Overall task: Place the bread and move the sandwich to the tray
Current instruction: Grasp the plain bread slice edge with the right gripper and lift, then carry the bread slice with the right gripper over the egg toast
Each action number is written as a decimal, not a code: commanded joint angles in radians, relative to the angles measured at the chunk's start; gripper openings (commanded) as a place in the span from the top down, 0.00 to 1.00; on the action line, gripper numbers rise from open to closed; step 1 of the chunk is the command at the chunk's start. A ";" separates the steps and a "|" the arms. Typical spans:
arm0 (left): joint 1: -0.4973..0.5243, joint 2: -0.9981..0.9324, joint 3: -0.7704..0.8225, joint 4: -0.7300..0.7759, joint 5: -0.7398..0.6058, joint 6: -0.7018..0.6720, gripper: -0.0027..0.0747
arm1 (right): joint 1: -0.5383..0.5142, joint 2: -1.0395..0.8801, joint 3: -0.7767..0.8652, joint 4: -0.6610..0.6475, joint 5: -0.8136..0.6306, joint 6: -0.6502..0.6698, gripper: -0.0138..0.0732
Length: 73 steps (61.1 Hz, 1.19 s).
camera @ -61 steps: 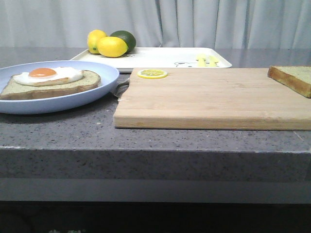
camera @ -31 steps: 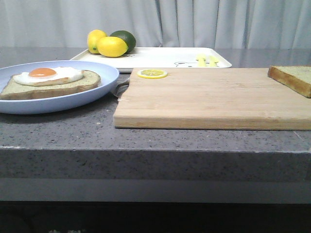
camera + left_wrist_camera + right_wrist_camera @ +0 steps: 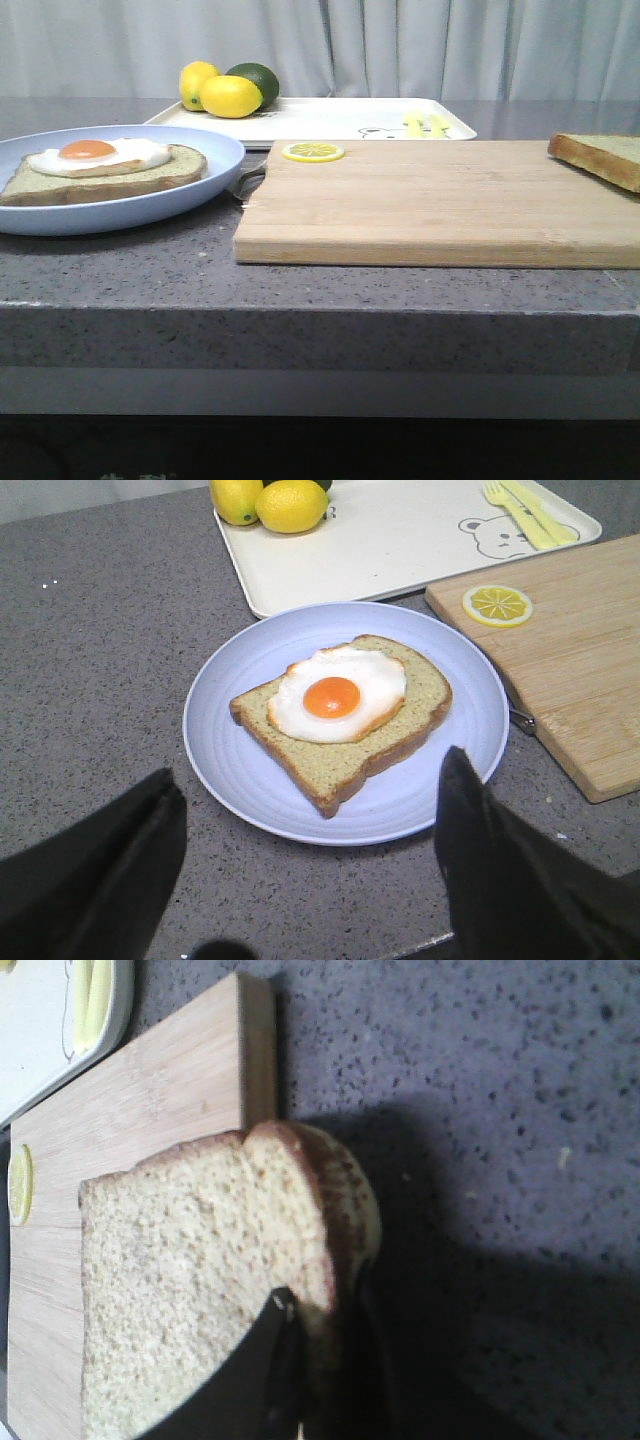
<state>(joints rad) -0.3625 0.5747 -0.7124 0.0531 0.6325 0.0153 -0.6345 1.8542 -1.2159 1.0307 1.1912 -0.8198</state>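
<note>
The bread (image 3: 600, 157), a plain slice with brown crust, shows at the right edge of the front view over the cutting board's (image 3: 430, 200) far right end. My right gripper (image 3: 322, 1292) is shut on the bread (image 3: 190, 1280) at its crust edge. The white tray (image 3: 330, 120) lies behind the board. No two-slice sandwich shows. One slice topped with a fried egg (image 3: 338, 695) lies on a pale-blue plate (image 3: 230, 770). My left gripper (image 3: 308, 765) is open and empty, above the counter just beside the plate. Neither gripper shows in the front view.
Two lemons (image 3: 230, 96) and a lime (image 3: 258, 79) sit on the tray's left end, a yellow fork (image 3: 530, 505) on its right end. A lemon slice (image 3: 313, 152) lies on the board's back left corner. The counter's front edge is near.
The bread at the right edge of the front view has risen slightly and shifted a little. The plate, tray and board have not moved.
</note>
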 commanded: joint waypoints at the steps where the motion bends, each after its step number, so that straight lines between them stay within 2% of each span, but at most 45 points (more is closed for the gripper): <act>1: -0.008 0.006 -0.027 0.005 -0.070 0.000 0.30 | -0.003 -0.044 -0.024 0.044 0.098 -0.019 0.79; 30: -0.008 0.006 -0.027 0.007 -0.070 0.000 0.30 | 0.001 -0.148 -0.024 0.176 0.143 -0.019 0.80; 42: -0.008 0.006 -0.027 0.008 -0.070 0.000 0.30 | 0.039 -0.217 -0.024 0.204 0.143 -0.002 0.80; 52: -0.008 0.006 -0.027 0.008 -0.070 0.000 0.30 | 0.132 -0.253 -0.024 0.246 0.143 0.039 0.80; 73: -0.008 0.006 -0.027 0.008 -0.070 0.000 0.30 | 0.465 -0.257 -0.024 0.491 0.107 0.045 0.80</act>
<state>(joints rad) -0.3625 0.5747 -0.7124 0.0600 0.6325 0.0159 -0.2422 1.6460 -1.2159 1.3701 1.1912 -0.7722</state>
